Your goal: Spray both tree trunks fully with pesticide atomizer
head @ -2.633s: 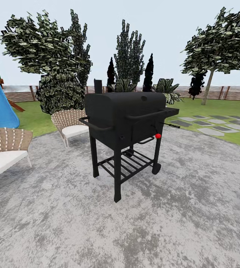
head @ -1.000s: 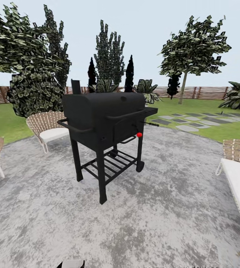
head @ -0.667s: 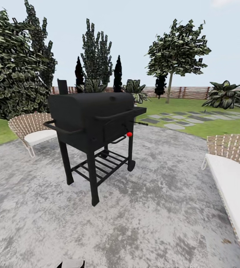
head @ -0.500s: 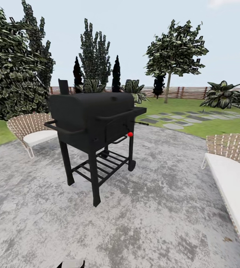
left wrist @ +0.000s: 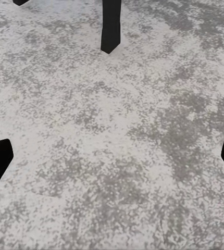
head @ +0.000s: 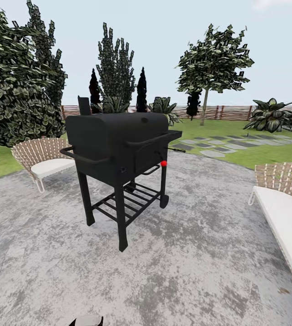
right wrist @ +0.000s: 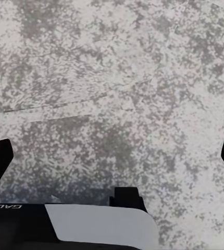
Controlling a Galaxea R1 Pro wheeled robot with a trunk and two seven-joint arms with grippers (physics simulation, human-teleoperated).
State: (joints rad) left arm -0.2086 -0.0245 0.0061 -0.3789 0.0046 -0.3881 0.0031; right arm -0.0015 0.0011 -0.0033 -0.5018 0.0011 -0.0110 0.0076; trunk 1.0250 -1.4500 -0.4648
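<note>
Shifted slightly rightward in view, grill [head: 119,149]; both tools [left wrist: 112,156] [right wrist: 112,156] hang released over patio [head: 200,262].

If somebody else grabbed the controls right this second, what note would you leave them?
Left gripper: open, holding nothing, fingers wide apart over the grey patio.
Right gripper: open, empty, also above the paving.
The robot faces a black barbecue grill, with wicker chairs on either side.
One broad-crowned tree stands far off on the lawn by the fence, its trunk bare.
Done: nothing. The atomizer is not in hand.
Left: find and pick up the atomizer, then spray both trunks.
</note>
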